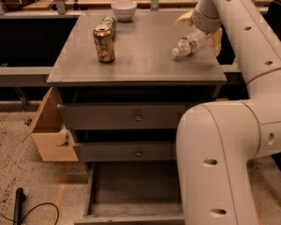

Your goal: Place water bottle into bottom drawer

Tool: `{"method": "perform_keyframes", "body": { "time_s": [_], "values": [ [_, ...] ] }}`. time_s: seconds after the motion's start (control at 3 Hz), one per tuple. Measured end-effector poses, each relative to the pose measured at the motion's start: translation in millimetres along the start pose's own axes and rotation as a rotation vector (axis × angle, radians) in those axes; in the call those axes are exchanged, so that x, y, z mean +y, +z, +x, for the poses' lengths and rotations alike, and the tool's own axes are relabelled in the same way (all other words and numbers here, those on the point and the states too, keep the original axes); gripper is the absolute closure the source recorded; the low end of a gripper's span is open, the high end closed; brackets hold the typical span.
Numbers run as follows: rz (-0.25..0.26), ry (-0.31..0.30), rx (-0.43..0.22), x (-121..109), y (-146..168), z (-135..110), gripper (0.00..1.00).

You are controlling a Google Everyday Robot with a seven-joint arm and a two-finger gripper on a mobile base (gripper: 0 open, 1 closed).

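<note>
One bottle [188, 44] lies on its side on the surface [140, 60], well right of the can [104, 43]; pincer [201, 30] farther right, at its base, presumably to grasp, still wide open; drawer [131, 186] below the can stands open to receive it

The hand [200, 31], cream-white and pale yellow, sits at the desk's far right edge by the water bottle [189, 43], which is clear with a white cap. The desk [145, 55] is plain matte grey, and so is the inside of the bottom drawer [131, 186]. One can [104, 43] is gold-brown, another [108, 23] green. The bowl [123, 10] is white, the floor [18, 144] speckled beige, the cardboard box [49, 135] tan.
</note>
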State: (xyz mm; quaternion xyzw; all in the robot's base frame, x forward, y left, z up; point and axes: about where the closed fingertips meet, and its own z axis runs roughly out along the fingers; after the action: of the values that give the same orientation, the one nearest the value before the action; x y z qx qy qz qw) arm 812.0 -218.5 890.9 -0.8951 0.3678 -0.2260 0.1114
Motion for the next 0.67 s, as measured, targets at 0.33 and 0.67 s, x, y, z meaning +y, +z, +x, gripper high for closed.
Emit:
{"method": "perform_keyframes", "body": {
  "time_s": [0.33, 0.67],
  "values": [
    [-0.024, -0.018, 0.026, -12.0, 24.3, -1.1, 0.18],
    [-0.059, -0.059, 0.023, -18.5, 47.0, -10.2, 0.41]
  ]
}}
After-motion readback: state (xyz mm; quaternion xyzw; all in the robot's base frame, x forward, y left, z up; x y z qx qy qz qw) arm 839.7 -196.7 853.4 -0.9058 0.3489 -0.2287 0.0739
